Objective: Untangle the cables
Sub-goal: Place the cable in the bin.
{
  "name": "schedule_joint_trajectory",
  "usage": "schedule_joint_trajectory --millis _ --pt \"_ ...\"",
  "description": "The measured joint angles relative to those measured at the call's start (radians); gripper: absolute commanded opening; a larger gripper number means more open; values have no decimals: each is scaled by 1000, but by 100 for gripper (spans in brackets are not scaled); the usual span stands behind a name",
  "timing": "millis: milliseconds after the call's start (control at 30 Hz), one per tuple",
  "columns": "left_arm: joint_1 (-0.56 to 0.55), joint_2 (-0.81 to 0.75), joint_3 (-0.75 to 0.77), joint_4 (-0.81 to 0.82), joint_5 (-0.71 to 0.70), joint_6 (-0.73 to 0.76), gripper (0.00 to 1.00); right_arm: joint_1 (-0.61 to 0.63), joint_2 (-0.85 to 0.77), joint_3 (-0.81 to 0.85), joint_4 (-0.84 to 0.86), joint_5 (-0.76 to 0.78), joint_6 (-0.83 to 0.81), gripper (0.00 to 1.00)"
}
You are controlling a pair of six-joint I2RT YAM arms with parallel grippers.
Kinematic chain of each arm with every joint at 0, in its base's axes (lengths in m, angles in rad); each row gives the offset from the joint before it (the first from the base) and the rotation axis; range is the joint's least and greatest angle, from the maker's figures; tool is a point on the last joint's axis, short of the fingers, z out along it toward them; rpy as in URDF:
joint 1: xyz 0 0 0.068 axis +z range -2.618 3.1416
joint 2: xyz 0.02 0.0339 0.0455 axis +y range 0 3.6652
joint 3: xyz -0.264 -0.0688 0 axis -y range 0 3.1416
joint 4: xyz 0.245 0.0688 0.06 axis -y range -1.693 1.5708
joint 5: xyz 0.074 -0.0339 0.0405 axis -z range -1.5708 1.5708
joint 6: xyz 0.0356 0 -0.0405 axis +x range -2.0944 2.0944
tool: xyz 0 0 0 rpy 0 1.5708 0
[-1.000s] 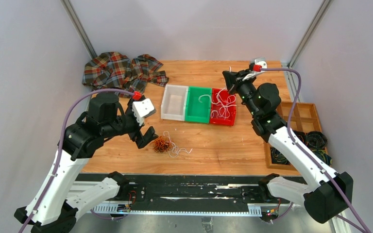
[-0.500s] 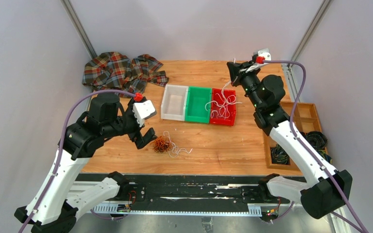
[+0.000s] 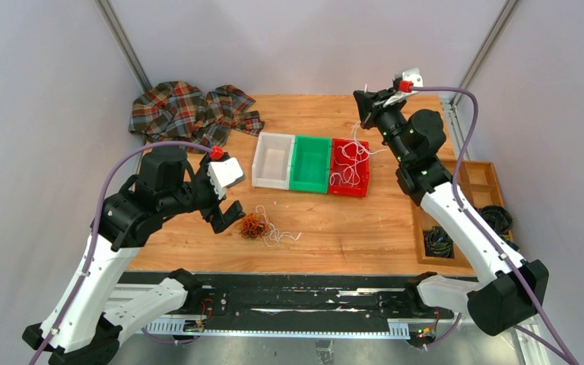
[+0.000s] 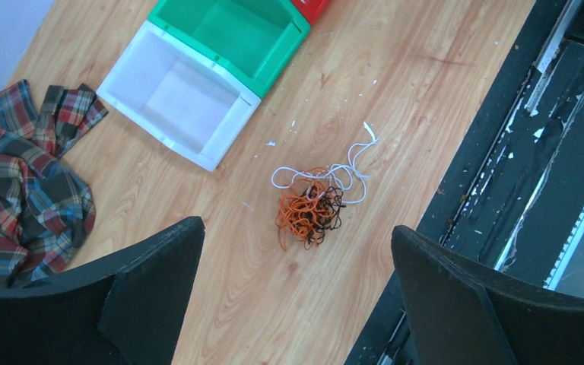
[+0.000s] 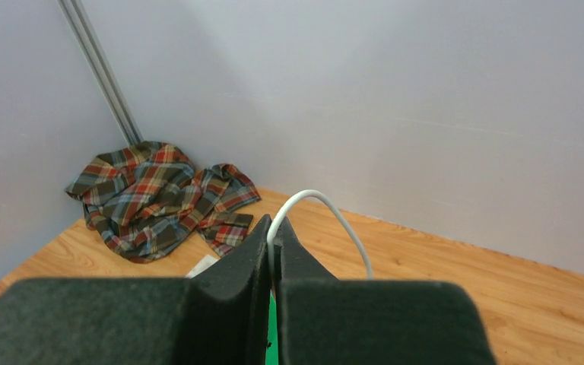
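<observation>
Presently the right end effector [image 3: 365, 103] is held high above the far side of the light wooden tabletop [image 3: 334, 243], its two black fingers [image 5: 232, 266] pressed together on a thin white cable [image 5: 304, 193]. In the right wrist view that cable arches out from between the closed fingertips. From above, it hangs down toward the red plastic bin [image 3: 348, 192], where a loose heap of more thin white cables [image 3: 344, 169] lies. The red bin stands at the right end of a row, touching a green plastic bin [image 3: 310, 163], which in turn touches a white plastic bin [image 3: 272, 163].

The left end effector [image 3: 226, 215] hovers over the near-left part of the tabletop, fingers spread wide with nothing between them. Just beside it to the right, resting on the wood, is a small tangled clump of orange, black and white cables [image 4: 309, 213], with white strands trailing out to its right. A crumpled plaid cloth [image 3: 186, 110] lies at the far left corner. A wooden compartment tray [image 3: 494, 165] holding dark coiled bundles [image 3: 494, 219] sits at the right side.
</observation>
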State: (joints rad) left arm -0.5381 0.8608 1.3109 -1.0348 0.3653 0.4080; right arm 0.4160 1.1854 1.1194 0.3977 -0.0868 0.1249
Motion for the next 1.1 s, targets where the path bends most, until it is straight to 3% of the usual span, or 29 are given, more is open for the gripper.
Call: schedule_joint_trajectory --millis 1100 --pt "0 13 4 -45 -12 21 98 -5 373 -159 -14 76 -48 1"
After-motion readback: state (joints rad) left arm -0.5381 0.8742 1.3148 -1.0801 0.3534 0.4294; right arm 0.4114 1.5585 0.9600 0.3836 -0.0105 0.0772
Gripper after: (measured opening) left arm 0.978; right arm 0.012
